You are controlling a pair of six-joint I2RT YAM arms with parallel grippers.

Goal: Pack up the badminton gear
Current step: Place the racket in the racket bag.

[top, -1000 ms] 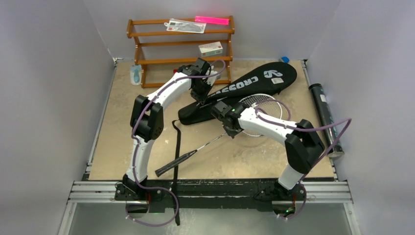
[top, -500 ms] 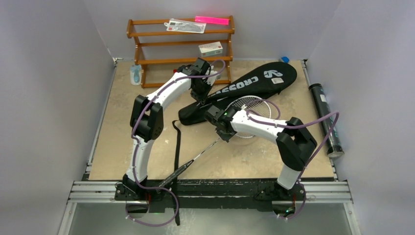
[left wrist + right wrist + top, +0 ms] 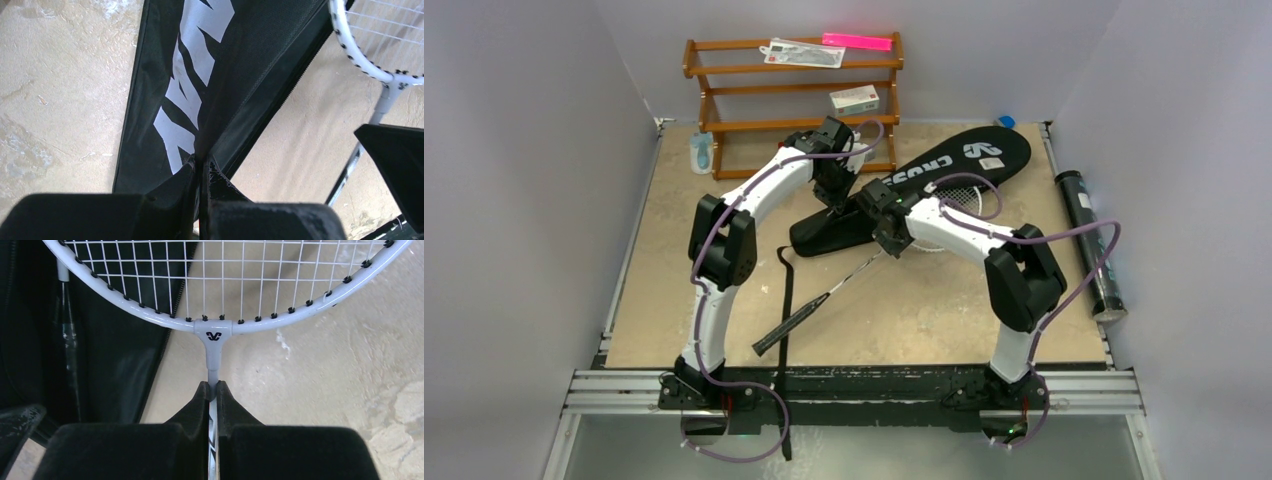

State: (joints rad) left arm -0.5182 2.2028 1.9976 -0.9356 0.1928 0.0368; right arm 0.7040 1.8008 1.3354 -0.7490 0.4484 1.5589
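CUT OFF: racket (image 3: 215, 335) head, by the edge ahead of right gripper (image 3: 213, 386) | HIDDEN: its shaft, between that gripper's fingers (image 3: 192, 410) | CROPPED: bag (image 3: 240, 60) lettering ahead of left gripper (image 3: 201, 163), unreadable | DIM: second shaft (image 3: 67, 315) left of right gripper, head out of view.

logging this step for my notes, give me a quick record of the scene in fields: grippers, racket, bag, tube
left gripper: shut, pinching the edge of the black bag
right gripper: shut on the racket shaft, just below the head
racket head: overlapping the bag's open edge
racket handle: low over the table, pointing toward the arm bases
tube: lying along the table's right edge, apart from both arms
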